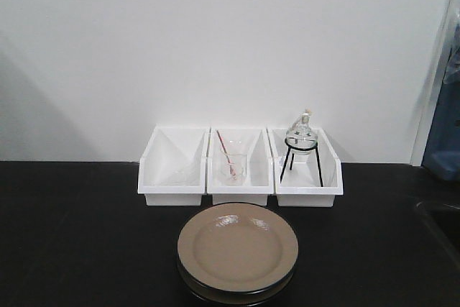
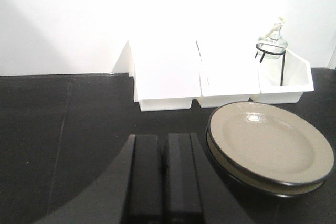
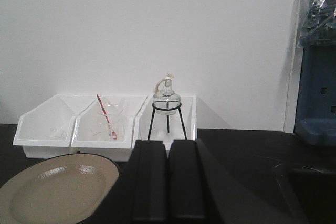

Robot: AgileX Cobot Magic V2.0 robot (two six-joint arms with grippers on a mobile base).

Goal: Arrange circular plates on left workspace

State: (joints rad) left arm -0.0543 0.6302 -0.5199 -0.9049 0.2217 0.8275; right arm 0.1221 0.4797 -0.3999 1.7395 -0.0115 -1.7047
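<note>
Plates sit stacked, one on the other, at the lower centre of the front view, beige tops up and dark rims showing, on the black bench. The stack lies just in front of the middle white bin and is wider than it. Three white bins stand in a row against the white wall: the left bin seems to hold something clear, though the glare makes it hard to tell; the middle one holds a glass beaker with a red-tipped rod leaning in it; the right bin holds a glass spirit lamp on a black wire tripod. A sink basin is recessed at the right edge of the frame.

In the left wrist view, the left pincer fills the lower centre with its two black fingers pressed together, nothing between them, just left of the plates. In the right wrist view, the right pincer is likewise closed and empty at the lower centre, with the plates at the lower left of the frame.
</note>
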